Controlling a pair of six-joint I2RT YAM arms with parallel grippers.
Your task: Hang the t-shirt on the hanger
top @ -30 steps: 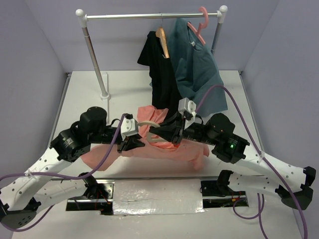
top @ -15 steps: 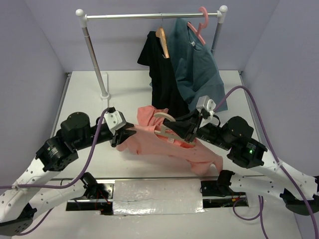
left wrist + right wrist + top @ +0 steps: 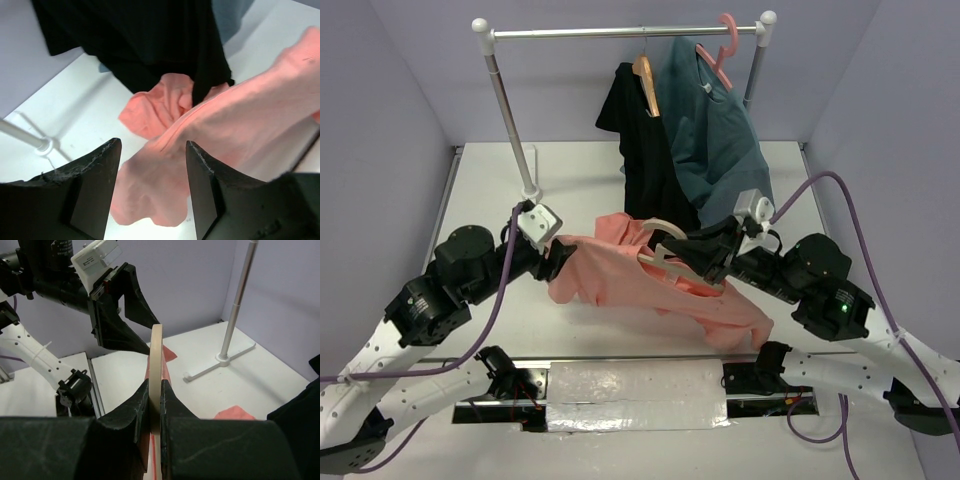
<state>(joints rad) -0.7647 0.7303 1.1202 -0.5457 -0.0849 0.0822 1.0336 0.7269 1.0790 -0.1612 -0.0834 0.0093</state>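
The salmon t-shirt (image 3: 650, 285) hangs draped off the pale beige hanger (image 3: 663, 262), lifted above the table between my arms. My right gripper (image 3: 705, 262) is shut on the hanger; in the right wrist view the thin hanger (image 3: 156, 355) stands edge-on between the closed jaws of this gripper (image 3: 155, 385), with pink cloth beneath it. My left gripper (image 3: 558, 262) is at the shirt's left end. In the left wrist view its jaws (image 3: 152, 147) stand wide apart, and the t-shirt (image 3: 240, 125) stretches from the upper right down past the gap between them.
A clothes rack (image 3: 625, 32) stands at the back, its base (image 3: 530, 190) on the white table. On it hang a black shirt (image 3: 645, 150) on a brown wooden hanger and a teal shirt (image 3: 715, 140) on a pink hanger. The black shirt (image 3: 150, 40) hangs just beyond the right gripper.
Both arms have risen and drawn apart, the left gripper to the left, the right gripper with the hanger to the right. The t-shirt has shifted to the right with the hanger.
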